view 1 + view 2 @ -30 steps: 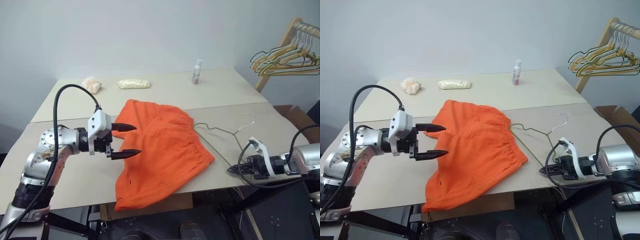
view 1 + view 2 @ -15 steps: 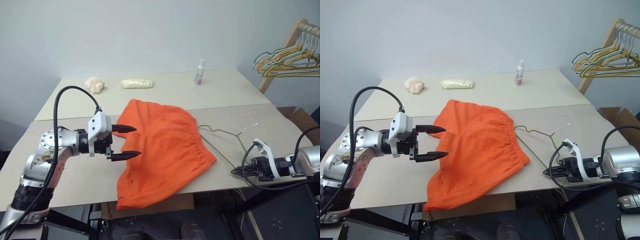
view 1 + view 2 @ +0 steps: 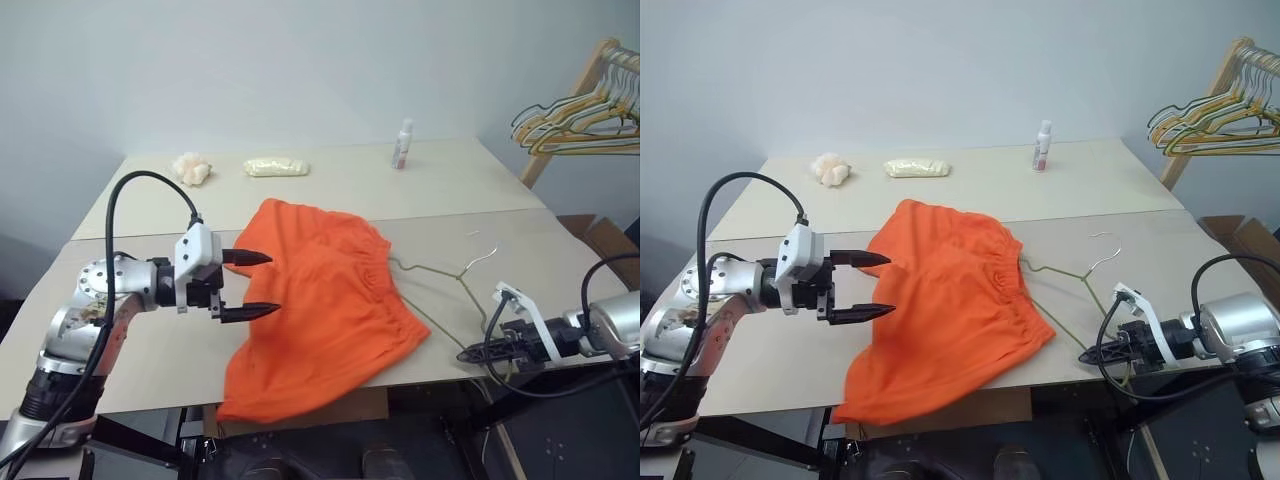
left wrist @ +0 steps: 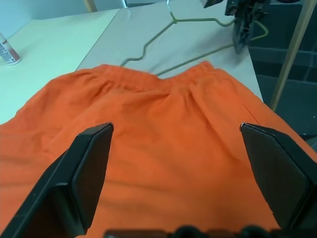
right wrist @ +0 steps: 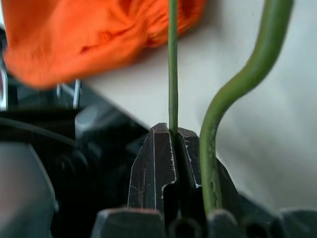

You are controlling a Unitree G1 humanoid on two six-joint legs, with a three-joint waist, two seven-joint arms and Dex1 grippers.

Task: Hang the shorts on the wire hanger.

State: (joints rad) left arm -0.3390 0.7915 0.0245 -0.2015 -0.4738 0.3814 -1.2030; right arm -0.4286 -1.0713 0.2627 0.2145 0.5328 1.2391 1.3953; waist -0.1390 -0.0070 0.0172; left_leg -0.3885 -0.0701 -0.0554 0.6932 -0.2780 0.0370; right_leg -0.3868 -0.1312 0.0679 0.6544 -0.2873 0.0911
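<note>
A pale counter (image 3: 420, 190) stands before a plain wall. My left claw (image 3: 247, 284) hovers level over the counter's left part, fingers spread wide, tips at the edge of the shorts (image 3: 320, 300). The shorts lie flat at centre, one leg draping over the near edge. To their right lies the wire hanger (image 3: 440, 272), partly under the waistband. My right claw (image 3: 470, 353) is clamped on its wire.
</note>
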